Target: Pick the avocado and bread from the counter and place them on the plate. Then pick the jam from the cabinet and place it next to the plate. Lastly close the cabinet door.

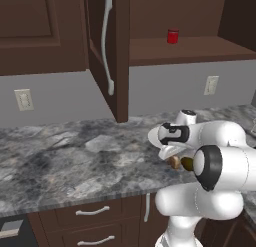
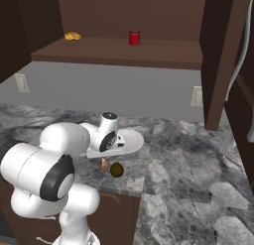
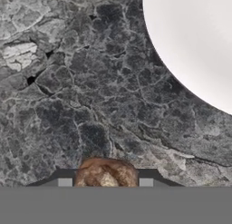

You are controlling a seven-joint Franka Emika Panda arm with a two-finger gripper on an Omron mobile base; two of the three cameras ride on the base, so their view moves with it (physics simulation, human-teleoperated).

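Observation:
A brown piece of bread (image 3: 106,173) sits between my two finger tips in the hand view, and my gripper (image 3: 105,183) is shut on it. It is low over the dark marble counter (image 3: 68,105). From the right base view the bread (image 2: 104,164) hangs under my hand just in front of the white plate (image 2: 131,140), with the dark green avocado (image 2: 117,169) beside it on the counter. The plate (image 3: 195,41) is bare. The red jam jar (image 2: 134,37) stands on the cabinet shelf, and the cabinet door (image 2: 218,55) is open.
A small yellow item (image 2: 73,36) lies at the left end of the shelf. The open door (image 1: 107,51) with its long handle juts out over the counter. Wall outlets (image 1: 23,99) sit below the cabinets. The counter's front edge (image 2: 124,192) runs close to the avocado.

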